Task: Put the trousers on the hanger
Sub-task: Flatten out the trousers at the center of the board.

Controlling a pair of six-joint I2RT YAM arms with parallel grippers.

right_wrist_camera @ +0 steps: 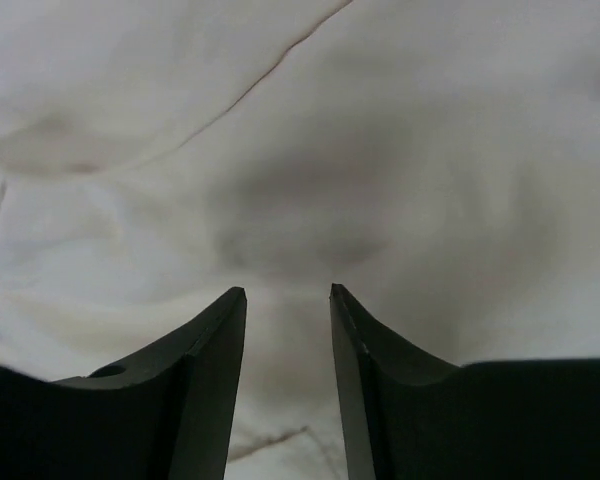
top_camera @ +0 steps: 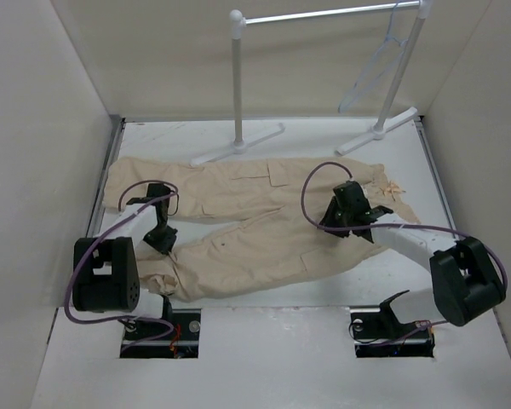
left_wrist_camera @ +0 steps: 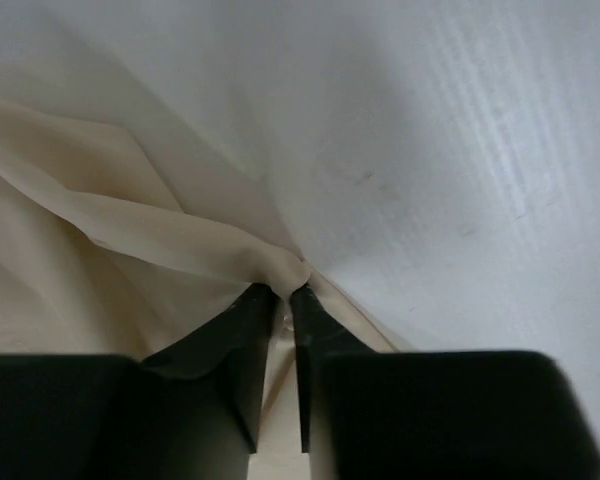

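The beige trousers lie flat across the table, waist at the right, both legs reaching left. The pale hanger hangs by its hook from the rack bar at the back right. My left gripper is at the upper edge of the nearer leg, shut on a pinched fold of the trousers. My right gripper sits over the trousers near the waist. In the right wrist view its fingers stand apart just above the cloth, with nothing between them.
A white tubular rack with a metal bar stands at the back, its feet on the table beside the trousers' far edge. Tall white walls close in left, right and back.
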